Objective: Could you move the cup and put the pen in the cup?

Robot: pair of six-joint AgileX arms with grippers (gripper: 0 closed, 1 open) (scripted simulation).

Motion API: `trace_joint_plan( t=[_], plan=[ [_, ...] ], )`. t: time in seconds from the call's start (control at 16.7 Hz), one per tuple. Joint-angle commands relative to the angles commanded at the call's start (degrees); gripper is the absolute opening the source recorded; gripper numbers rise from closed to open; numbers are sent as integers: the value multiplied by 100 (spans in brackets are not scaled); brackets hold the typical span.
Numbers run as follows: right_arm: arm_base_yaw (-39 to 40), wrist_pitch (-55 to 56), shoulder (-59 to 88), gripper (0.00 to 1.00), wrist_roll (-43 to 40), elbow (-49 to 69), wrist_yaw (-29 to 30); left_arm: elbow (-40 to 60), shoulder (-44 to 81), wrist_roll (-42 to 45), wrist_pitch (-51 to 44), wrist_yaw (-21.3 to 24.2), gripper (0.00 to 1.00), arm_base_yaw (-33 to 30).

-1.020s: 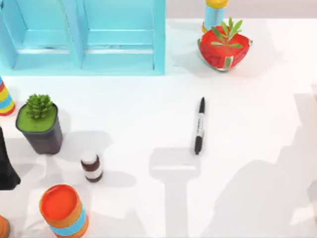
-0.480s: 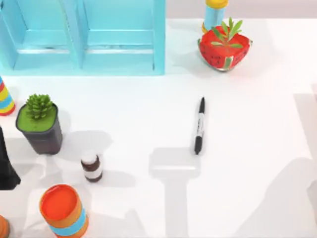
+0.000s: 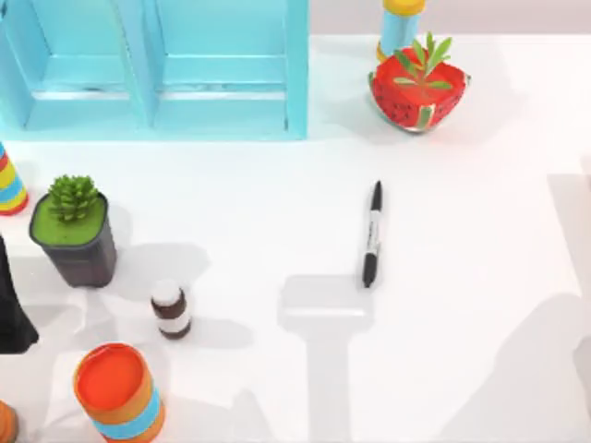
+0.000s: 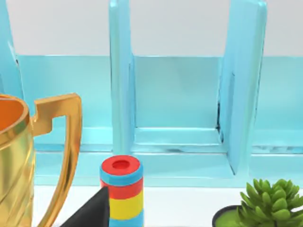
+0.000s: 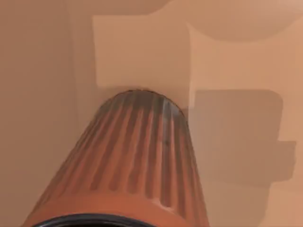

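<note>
The pen [image 3: 371,233], slim and black with a pale label band, lies flat near the table's middle, right of centre, with its cap toward the front. The right wrist view looks close up at the cup [image 5: 137,156], a ribbed reddish-brown tapered cup whose rim is nearest the camera and whose base points away; its shadow falls on the surface behind it. My left arm [image 3: 13,309] is a dark shape parked at the table's left edge. A black wedge [image 4: 90,213] sits low in the left wrist view.
A blue shelf unit [image 3: 157,69] runs along the back left. A succulent pot [image 3: 72,231], a small brown bottle [image 3: 172,310] and an orange cylinder [image 3: 118,392] stand at the front left. A watermelon planter [image 3: 418,88] is at the back right. A gold trophy [image 4: 19,156] and a striped cylinder [image 4: 121,189] stand near the left arm.
The large shadow at the table's front right has drawn back toward the right edge. The pen and the other things on the table have not moved.
</note>
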Motion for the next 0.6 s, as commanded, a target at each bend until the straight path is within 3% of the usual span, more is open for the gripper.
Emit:
trace_joint_plan(
  t=[0.48,0.6],
  plan=[
    [0,0,0,2,0,0,0,0,0,0,0,0,100,0],
    [0,0,0,0,0,0,0,0,0,0,0,0,100,0]
  ],
)
